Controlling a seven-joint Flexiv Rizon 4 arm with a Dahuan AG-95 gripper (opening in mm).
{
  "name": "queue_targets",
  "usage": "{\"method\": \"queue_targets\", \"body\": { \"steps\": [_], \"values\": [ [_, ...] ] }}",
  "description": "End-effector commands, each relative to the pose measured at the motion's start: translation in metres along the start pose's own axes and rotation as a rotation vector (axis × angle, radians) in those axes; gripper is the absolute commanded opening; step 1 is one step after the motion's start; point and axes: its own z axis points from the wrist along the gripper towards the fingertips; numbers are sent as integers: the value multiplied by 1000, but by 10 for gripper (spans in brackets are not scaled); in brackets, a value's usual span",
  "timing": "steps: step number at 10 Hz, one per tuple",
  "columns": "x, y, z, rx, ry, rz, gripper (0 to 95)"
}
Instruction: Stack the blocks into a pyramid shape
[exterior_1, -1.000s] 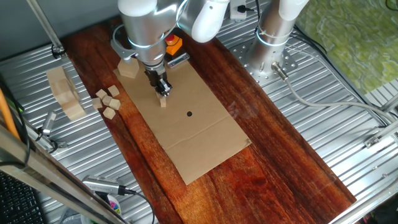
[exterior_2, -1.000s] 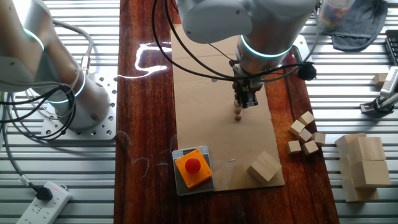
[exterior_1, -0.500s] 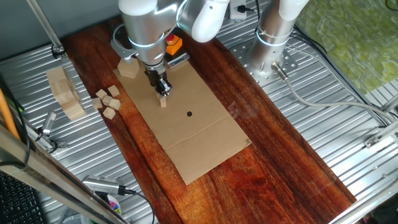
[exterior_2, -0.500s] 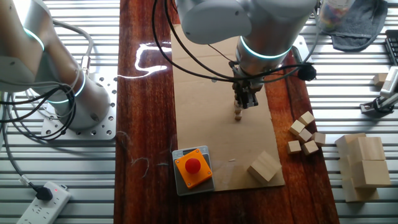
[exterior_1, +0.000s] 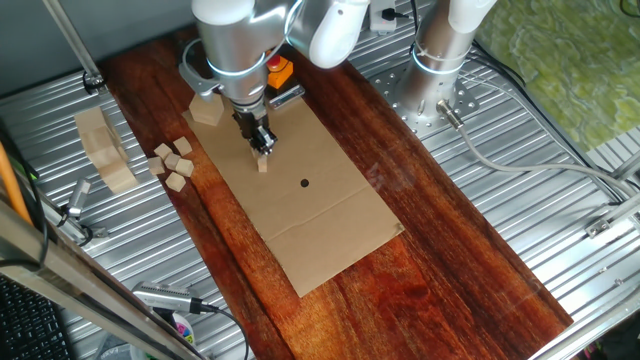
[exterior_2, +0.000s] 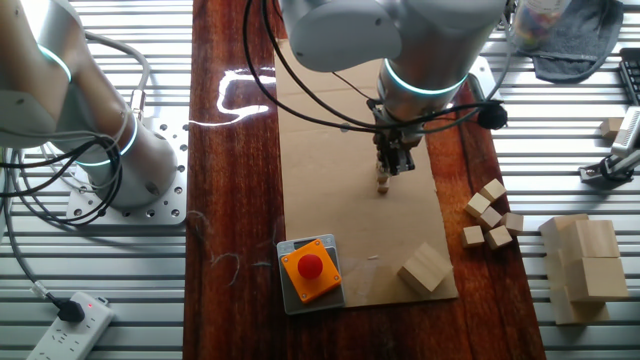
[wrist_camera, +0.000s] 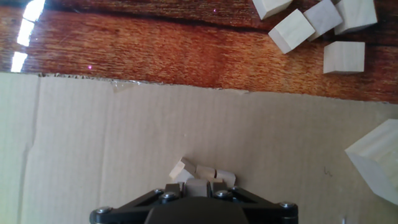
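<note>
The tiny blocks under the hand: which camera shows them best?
The hand view: several tiny blocks show close, clustered on the cardboard. Both fixed views show only a pale speck below the hand.

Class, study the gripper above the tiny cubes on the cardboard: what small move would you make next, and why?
Probably open the gripper slightly and lift straight up: it appears to hold one block right over the small blocks on the cardboard, so releasing gently avoids knocking them.

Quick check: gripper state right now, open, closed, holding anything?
Gripper: jaws closed on one small block, low over the tiny blocks on the cardboard.
</note>
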Motion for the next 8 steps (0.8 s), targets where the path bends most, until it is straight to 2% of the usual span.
{"method": "queue_targets", "body": {
  "steps": [1,3,4,8],
  "values": [
    [0,0,0,2,0,-4,190],
    [0,0,0,2,0,-6,190],
    [0,0,0,2,0,-7,380],
    [0,1,-2,1,1,-20,380]
  ]
}}
